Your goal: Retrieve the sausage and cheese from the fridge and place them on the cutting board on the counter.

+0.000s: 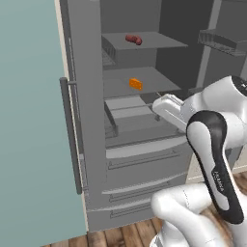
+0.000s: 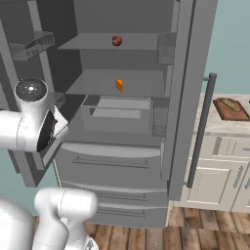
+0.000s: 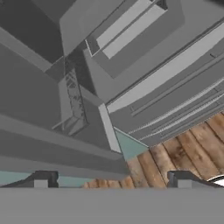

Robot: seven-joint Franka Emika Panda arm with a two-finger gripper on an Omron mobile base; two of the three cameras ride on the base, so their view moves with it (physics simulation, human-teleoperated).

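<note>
Glossy white arm (image 1: 193, 212) of rounded tubular links, black elongated joint cover with small pale lettering along it, shiny chrome-like cap on one joint end, dark inner face at the wrist, two small dark grey squared fingertips (image 3: 43, 178) with lighter pads

Flat, even rendered light is filling all three views, with no visible lamp and no glare on the pale wall. The open fridge (image 1: 144, 125) interior is grading from mid grey on its shelves to near black in the upper rear corners, and soft shading is sitting under each shelf. One bright highlight is gleaming on the arm's rounded dark joint cap in the right base view. Edges are looking slightly soft and jagged throughout, as low-resolution rendering does. The hand view is tilting strongly, its lines running diagonal, while the wooden floor (image 3: 183, 153) is showing blurred plank grain.
</note>
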